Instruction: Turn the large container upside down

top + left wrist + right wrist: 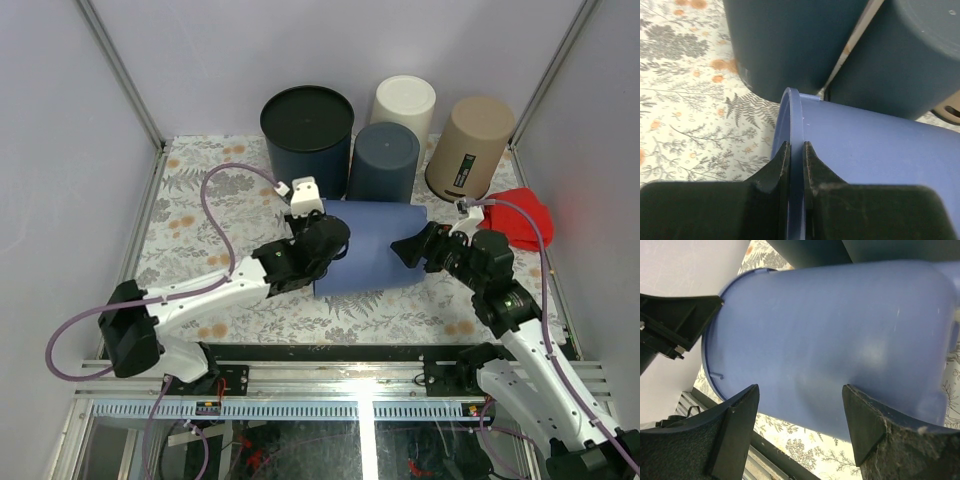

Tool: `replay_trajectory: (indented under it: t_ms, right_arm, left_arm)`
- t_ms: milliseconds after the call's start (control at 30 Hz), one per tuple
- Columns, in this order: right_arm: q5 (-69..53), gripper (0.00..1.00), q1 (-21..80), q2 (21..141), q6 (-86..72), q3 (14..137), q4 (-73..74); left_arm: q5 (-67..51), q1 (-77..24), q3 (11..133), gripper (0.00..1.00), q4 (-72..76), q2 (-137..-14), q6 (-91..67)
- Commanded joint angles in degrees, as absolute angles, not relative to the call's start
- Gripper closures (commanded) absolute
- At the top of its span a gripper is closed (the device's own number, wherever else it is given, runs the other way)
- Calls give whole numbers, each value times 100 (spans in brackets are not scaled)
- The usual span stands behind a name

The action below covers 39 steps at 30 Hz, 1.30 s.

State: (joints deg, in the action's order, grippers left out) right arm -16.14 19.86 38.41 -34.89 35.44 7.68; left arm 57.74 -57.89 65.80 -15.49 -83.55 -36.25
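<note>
Top external, left to right: your left hand [322, 240] pinches the rim of the large container [372, 258], lying sideways mid-frame on the bench [195, 200]; your right hand [412, 248], spread, straddles its closed end. Likely mid-tip; next, raise that end.

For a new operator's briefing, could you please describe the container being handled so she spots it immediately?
On the floral table, look in front of the back row of standing containers. The blue container lies between the left gripper, pinching its rim, and the right gripper. It alone is on its side.
</note>
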Motion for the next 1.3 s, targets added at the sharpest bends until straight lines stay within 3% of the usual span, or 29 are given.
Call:
replay_trajectory:
  t_ms: [0, 233, 633, 1267]
  right_arm:
    - [-1772, 26, 1956, 3750, -3443, 4072, 668]
    - [-1832, 26, 1952, 3766, -3494, 4334, 782]
    - [-2014, 26, 1955, 4021, -3707, 4620, 775]
    - [-2156, 25, 1960, 4361, -3787, 5269, 1002]
  left_arm:
    - [5060, -5698, 5835, 100, -2011, -8096, -3920]
    - [4432, -5403, 4734, 100, -1138, -7033, -4115]
    - [4002, -4630, 3807, 100, -1046, -5823, -4317]
    - [3867, -4000, 2604, 100, -696, -5297, -4487]
